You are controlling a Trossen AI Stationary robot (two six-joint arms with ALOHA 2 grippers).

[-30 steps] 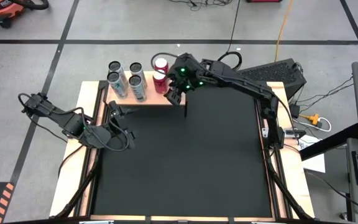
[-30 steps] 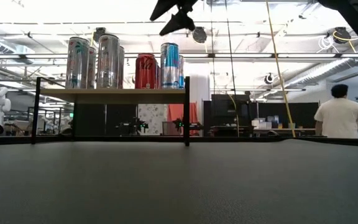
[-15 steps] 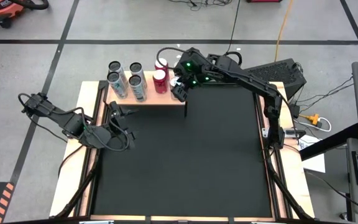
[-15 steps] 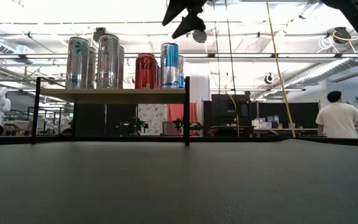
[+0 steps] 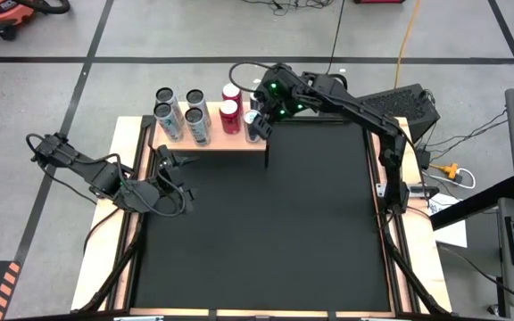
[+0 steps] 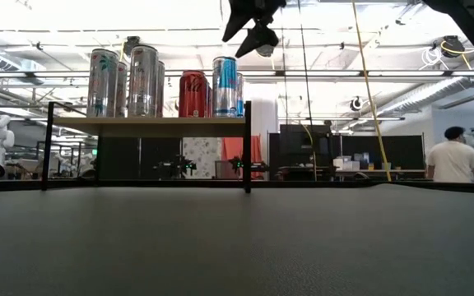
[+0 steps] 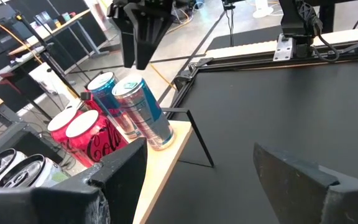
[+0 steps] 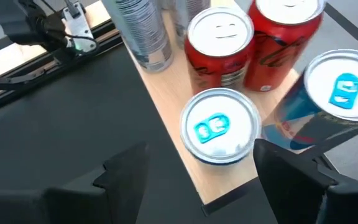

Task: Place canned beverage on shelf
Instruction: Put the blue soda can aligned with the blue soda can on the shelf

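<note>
- Wooden shelf (image 5: 212,143) sits at the upper centre of your high view, on the far edge of the black mat (image 5: 266,223); in the low view its light top stands on thin dark legs at the left.
- Cans on the shelf: four tall silver cans (image 5: 178,114) at its left end, two red cans (image 5: 230,107) in the middle, two blue-and-silver cans (image 7: 143,112) at its right end. All stand upright.
- Labels: the left wrist view shows dark script on the red cans (image 7: 95,140), reading as "Coca-Cola" in part; the blue-and-silver cans carry blue pull tabs (image 8: 210,127). You cannot read the print on the silver cans.
- Right gripper (image 5: 255,125) hangs above the right end of the shelf, arm stretched in from the right side of the frame, wrist tipped downward. Jaws stand apart with nothing between them; the nearest blue-tabbed can lies below the gap, not touched.
- Left gripper (image 5: 169,169) rests low at the mat's left edge, below the shelf in the frame, arm folded. Its fingers (image 7: 303,174) are spread, holding nothing.
- Person in a white shirt (image 6: 453,160) stands at the right of the low view, beyond the table.
</note>
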